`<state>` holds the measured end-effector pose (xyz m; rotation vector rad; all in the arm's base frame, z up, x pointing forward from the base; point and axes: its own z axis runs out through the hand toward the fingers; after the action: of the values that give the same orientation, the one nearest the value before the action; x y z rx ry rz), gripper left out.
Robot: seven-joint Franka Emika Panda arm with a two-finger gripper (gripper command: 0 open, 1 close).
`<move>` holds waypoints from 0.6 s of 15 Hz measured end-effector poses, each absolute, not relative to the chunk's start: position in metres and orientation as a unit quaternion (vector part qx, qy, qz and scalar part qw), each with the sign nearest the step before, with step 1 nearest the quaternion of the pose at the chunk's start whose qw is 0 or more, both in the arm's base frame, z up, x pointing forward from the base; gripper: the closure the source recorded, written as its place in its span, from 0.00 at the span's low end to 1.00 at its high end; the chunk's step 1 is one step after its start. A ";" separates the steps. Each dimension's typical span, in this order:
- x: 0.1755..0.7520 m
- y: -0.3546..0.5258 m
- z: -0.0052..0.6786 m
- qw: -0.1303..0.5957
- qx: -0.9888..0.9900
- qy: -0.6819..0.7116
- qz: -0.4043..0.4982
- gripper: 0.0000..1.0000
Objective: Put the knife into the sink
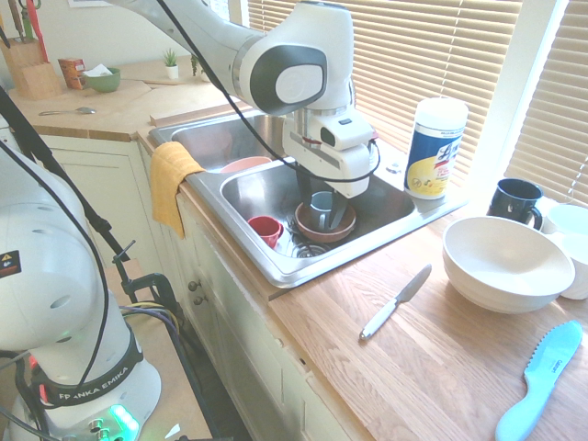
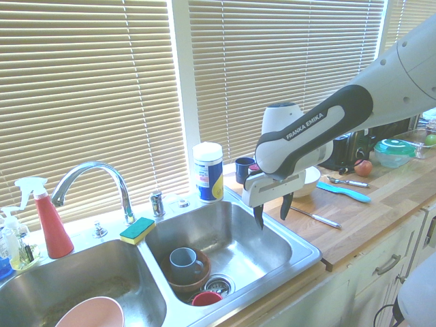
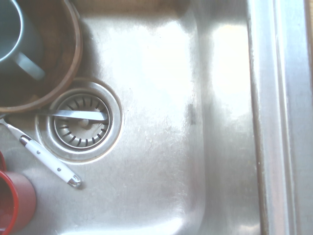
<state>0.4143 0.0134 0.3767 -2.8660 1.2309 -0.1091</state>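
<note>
Steel sink [image 2: 300, 262] is sitting under the pincer [image 2: 272, 211], which is hanging over the right basin, pointing down, its fingers standing wide apart and gripping nothing. Off to the side, the knife [image 1: 395, 301] is lying flat on the wooden counter [image 1: 432, 367], well apart from the pincer, between the sink's rim and a white bowl [image 1: 507, 262]. Inside the basin a brown bowl [image 2: 194, 279] is holding a grey mug [image 2: 184, 260], and a red cup [image 1: 265, 229] is sitting just beside it near the drain [image 3: 83, 122]. White-handled cutlery [image 3: 46, 157] is lying by that drain in the wrist view. Another bowl, pink [image 2: 90, 313], is resting in the left basin.
</note>
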 end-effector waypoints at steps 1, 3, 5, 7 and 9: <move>0.414 0.013 0.376 0.010 -0.918 0.395 -0.034 0.00; 0.415 0.012 0.375 0.010 -0.918 0.395 -0.033 0.00; 0.415 -0.002 0.380 0.011 -0.930 0.366 -0.025 0.00; 0.406 -0.034 0.390 0.014 -0.951 0.310 -0.006 0.00; 0.394 -0.074 0.398 0.011 -0.967 0.253 0.000 0.00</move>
<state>0.3937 -0.0741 0.3979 -3.0185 0.7898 0.0010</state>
